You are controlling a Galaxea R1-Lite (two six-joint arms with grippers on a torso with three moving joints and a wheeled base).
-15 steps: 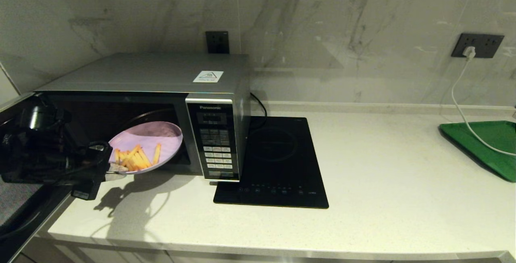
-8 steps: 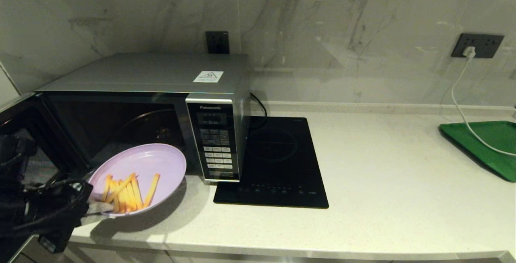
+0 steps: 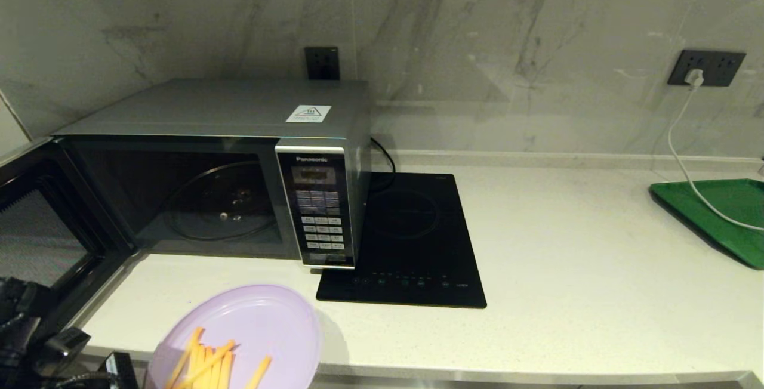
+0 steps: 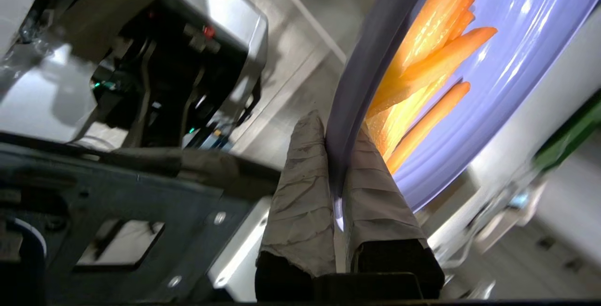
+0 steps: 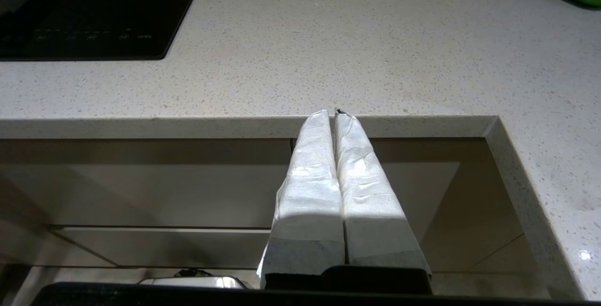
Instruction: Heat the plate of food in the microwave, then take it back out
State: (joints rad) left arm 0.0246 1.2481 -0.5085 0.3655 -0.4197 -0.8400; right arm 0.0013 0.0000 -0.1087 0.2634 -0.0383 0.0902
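Over the counter's point(image 3: 537, 246) front edge, the plate of food point(image 3: 262, 323) hangs, fries piled nearside. Only the left wrist view shows the left gripper point(image 4: 339, 132) pinching its rim; the right gripper point(image 5: 334, 113) is closed, empty.

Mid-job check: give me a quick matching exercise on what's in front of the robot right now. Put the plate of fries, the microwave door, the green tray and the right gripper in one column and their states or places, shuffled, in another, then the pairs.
Things:
1. plate of fries
2. microwave door
3. green tray
4. right gripper

States or places:
A. far right of the countertop
B. shut, empty, at the counter edge
C. pinched at its rim by the left gripper
D. swung open

Pairs: 1-C, 2-D, 3-A, 4-B
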